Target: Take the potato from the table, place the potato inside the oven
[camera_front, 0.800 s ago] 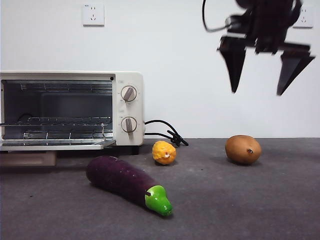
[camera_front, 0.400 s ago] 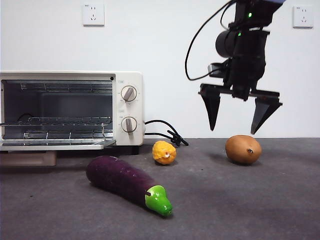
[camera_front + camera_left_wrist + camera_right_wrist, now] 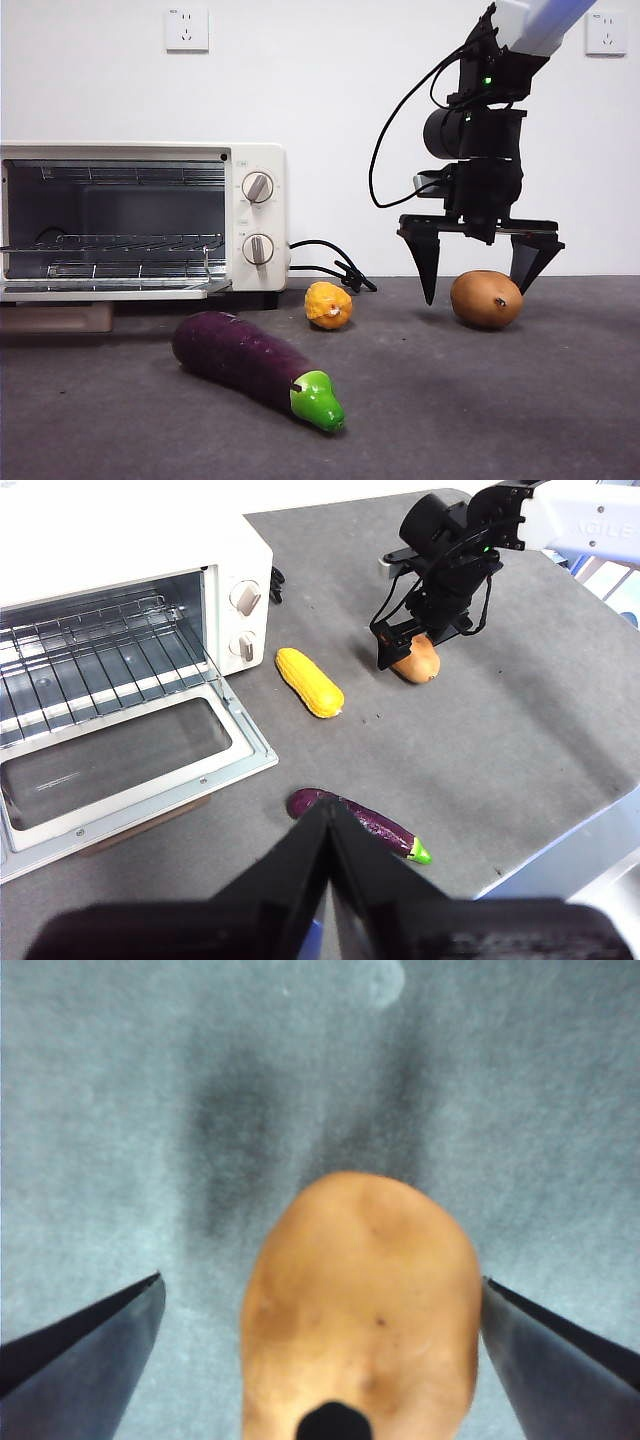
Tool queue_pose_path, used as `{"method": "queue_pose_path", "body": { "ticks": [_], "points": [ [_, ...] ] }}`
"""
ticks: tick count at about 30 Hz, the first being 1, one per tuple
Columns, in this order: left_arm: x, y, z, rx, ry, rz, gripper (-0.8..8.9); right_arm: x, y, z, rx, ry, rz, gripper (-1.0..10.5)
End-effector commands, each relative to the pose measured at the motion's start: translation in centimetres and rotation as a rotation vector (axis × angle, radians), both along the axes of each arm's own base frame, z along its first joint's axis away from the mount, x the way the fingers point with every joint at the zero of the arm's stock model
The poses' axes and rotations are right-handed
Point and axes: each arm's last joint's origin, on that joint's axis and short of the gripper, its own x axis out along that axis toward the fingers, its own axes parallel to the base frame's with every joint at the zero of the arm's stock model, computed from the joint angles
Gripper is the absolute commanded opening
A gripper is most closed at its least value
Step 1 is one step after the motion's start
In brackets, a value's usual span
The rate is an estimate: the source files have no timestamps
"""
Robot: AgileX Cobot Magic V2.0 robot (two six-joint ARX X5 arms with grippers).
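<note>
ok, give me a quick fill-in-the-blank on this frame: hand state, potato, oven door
1. The right hand straddles the potato with its jaws ____.
2. The potato rests on the ____, not yet lifted.
3. The oven door is ____.
4. The purple vegetable nearest the front camera is an ____.

Missing words: open; table; open; eggplant

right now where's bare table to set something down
Bare table lies between the potato and the eggplant. It is crowded near the open oven, beside the yellow fruit, and where the right end effector straddles the potato.
</note>
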Motion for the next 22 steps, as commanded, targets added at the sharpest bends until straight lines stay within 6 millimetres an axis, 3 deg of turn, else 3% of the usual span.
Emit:
{"method": "queue_pose_path", "body": {
  "ticks": [1,8,14,18,22],
  "points": [
    [-0.04,-0.01,-0.05,-0.009,0.001,-0.002,-0.05,0.1,0.04,-0.57,-0.007,0.014,-0.006,7.9],
    [-0.04,-0.01,-0.05,-0.007,0.0,-0.003,-0.05,-0.06,-0.15,-0.61,-0.019,0.034,-0.006,4.1],
    [-0.03,-0.01,-0.05,-0.006,-0.001,-0.003,-0.05,-0.18,-0.21,-0.63,-0.028,0.045,-0.012,3.4],
    [-0.03,-0.01,-0.05,-0.001,-0.003,-0.006,-0.05,-0.27,-0.24,-0.65,-0.031,0.055,-0.011,0.5],
    [-0.03,-0.01,-0.05,-0.001,-0.004,-0.007,-0.05,-0.39,-0.27,-0.58,-0.034,0.066,-0.011,0.3]
  ]
}}
